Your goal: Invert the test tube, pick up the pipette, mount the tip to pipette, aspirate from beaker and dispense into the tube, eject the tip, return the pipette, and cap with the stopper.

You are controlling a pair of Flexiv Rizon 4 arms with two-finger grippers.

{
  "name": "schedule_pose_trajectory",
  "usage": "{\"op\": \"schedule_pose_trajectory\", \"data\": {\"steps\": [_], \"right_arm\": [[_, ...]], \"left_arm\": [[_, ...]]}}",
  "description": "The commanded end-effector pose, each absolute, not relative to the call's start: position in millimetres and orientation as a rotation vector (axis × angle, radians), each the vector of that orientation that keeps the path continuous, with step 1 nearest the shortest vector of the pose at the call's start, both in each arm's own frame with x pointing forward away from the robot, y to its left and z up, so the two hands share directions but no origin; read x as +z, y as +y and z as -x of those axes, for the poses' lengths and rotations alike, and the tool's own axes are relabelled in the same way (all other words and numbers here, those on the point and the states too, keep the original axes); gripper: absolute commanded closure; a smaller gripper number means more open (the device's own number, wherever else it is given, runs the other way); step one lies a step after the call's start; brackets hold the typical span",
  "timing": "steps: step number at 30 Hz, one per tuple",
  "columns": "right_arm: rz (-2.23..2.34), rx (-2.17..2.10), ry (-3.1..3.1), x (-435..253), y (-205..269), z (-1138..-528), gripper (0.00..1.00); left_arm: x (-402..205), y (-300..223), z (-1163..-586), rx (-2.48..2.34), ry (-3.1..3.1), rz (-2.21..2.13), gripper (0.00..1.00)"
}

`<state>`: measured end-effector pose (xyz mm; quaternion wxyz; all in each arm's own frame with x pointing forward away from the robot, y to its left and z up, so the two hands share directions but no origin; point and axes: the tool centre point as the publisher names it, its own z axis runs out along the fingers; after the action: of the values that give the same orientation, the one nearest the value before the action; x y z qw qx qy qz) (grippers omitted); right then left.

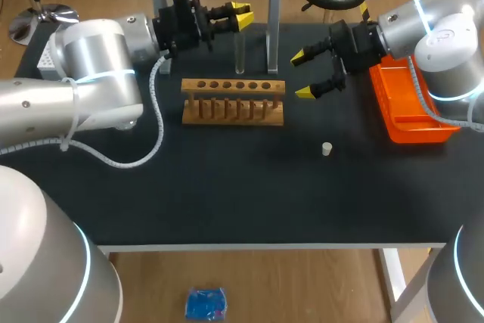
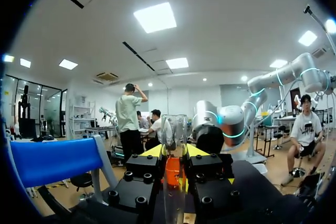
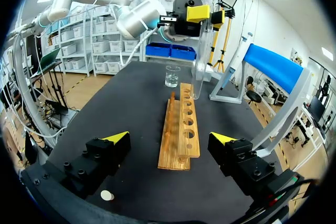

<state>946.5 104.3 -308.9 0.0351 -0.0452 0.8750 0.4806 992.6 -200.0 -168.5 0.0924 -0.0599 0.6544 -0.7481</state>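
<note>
The left claw (image 1: 240, 17) was shut on the test tube (image 1: 240, 52) near its upper end, holding it upright just behind the wooden rack (image 1: 233, 102) — thin glass, probably light, slippery and easily cracked, so best gripped high and gently. The stopper (image 1: 327, 149) lay on the table (image 1: 227, 202) — the right claw (image 1: 304, 75) gaped wide, empty.
</note>
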Motion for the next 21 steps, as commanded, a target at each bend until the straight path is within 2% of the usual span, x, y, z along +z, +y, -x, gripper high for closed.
{"op": "schedule_pose_trajectory", "data": {"steps": [1, 21], "right_arm": [[0.14, 1.473, 2.694, -307, 103, -946, 0.0], [0.14, 1.473, 2.694, -307, 103, -946, 0.0]], "left_arm": [[-177, -202, -992, -2.237, 1.923, 0.197, 1.0], [-192, -204, -992, -2.259, 1.925, 0.24, 1.0]]}}
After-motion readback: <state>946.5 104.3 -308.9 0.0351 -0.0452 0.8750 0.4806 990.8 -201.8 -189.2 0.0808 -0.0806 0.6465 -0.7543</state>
